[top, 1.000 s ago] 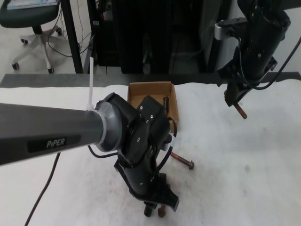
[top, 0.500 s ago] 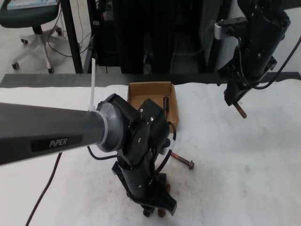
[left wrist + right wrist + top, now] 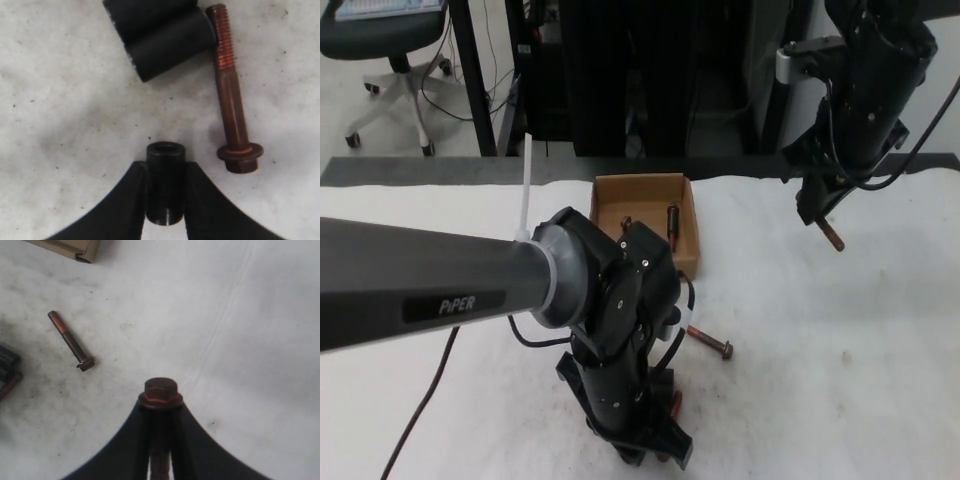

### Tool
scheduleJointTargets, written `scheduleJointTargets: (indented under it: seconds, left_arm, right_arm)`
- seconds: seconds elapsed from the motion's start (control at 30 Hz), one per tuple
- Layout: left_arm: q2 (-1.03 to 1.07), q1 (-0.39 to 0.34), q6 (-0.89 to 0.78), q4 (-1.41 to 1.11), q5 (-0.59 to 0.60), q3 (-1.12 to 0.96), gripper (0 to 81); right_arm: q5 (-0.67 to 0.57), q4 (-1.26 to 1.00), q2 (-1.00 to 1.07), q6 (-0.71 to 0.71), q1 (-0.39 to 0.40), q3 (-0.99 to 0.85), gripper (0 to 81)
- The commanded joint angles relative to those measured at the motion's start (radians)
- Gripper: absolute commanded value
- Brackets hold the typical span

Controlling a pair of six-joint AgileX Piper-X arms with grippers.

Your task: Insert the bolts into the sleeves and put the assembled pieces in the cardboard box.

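- High view: brown cardboard box [image 3: 692, 238] upper centre; loose copper hex bolt [image 3: 710, 343] at centre; left gripper [image 3: 645, 455] bottom centre; right gripper [image 3: 826, 222] upper right.
- Left wrist view: left gripper clamps a short black tubular sleeve [image 3: 165, 192].
- Right wrist view: right gripper pinches a copper flanged bolt [image 3: 160, 391].

Light even, diffuse, overhead. White mat [image 3: 840, 350] bright, room behind it dim. Soft grey shadows beside left fingers [image 3: 120, 210] and under the sleeves [image 3: 165, 40] ahead of them. Loose bolt [image 3: 71, 340] ahead of right fingers [image 3: 192, 450] casts a thin one.
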Motion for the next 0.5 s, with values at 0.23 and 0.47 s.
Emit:
scheduleJointTargets:
  seconds: [0.23,0.47]
  left_arm:
    - [0.0,-0.004,0.026,0.021,-0.018,-0.007,23.3]
    - [0.0,-0.004,0.088,0.021,-0.023,-0.014,0.1]
  right_arm:
    - [-0.008,-0.007,-0.014,-0.002,-0.003,-0.002,0.9]
    - [-0.01,-0.007,-0.014,-0.002,-0.003,-0.002,0.9]
